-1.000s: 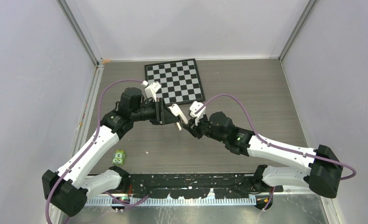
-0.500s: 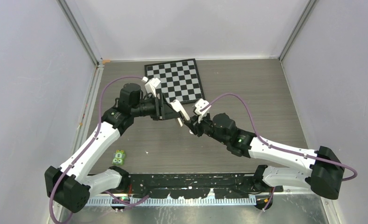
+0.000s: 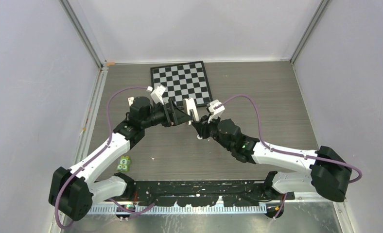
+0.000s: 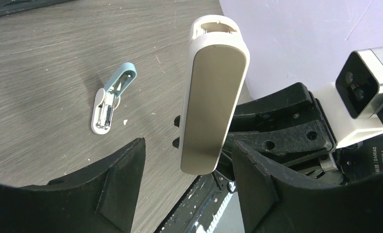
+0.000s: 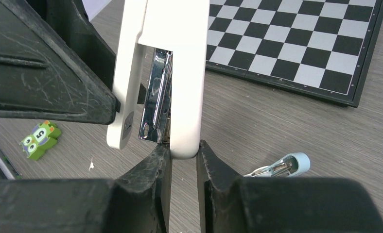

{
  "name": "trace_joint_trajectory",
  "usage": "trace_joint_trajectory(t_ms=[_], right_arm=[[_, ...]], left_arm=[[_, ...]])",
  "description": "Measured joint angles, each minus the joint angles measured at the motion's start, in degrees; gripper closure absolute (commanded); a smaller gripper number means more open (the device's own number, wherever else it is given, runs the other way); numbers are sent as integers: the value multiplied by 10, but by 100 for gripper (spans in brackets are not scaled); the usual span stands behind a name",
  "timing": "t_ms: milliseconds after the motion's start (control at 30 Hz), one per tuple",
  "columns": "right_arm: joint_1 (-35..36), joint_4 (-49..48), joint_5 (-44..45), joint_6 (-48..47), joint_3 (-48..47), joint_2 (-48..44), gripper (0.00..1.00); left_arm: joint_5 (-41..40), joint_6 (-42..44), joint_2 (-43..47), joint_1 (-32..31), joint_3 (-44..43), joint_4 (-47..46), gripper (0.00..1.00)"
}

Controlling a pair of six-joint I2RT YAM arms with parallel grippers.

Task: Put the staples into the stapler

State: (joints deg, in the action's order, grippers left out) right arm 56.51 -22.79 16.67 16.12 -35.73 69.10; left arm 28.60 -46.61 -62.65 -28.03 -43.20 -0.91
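Your left fingers (image 4: 124, 179) are open by the stapler (image 4: 211, 102), and your right fingers hold it upright in the air above the counter (image 4: 43, 73), by the near edge of the checkerboard (image 3: 181, 85). It is hinged open, and its metal channel (image 5: 156, 92) shows. Your right fingers (image 5: 153, 179) sit nearly together right at its lower end. A blue-and-white clip (image 5: 282, 166) lies on the counter nearby.

Checkerboard (image 3: 181, 85) (far side); green toy (image 3: 124, 163) — near; blue-white clip (image 4: 113, 97).
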Motion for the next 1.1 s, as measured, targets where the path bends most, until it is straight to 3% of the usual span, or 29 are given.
trace_joint_trajectory(t_ms=[167, 333, 400, 567, 800, 1100], right_arm=[[0, -12, 1, 10, 0, 4, 99], [0, -23, 1, 14, 0, 9, 99], [0, -25, 2, 15, 0, 11, 99], [-1, -24, 8, 16, 6, 17, 99], [2, -46, 24, -3, 25, 8, 92], [-8, -48, 49, -58, 63, -48, 85]], left_arm=[[-10, -10, -10, -7, 12, -61, 33], [-16, -10, -35, -10, 12, -97, 41], [-15, -13, -48, -11, 12, -103, 53], [-10, -14, -60, -14, 12, -117, 99], [-11, -4, -55, -18, 10, -103, 100], [27, 33, -50, -20, -45, 1, 100]])
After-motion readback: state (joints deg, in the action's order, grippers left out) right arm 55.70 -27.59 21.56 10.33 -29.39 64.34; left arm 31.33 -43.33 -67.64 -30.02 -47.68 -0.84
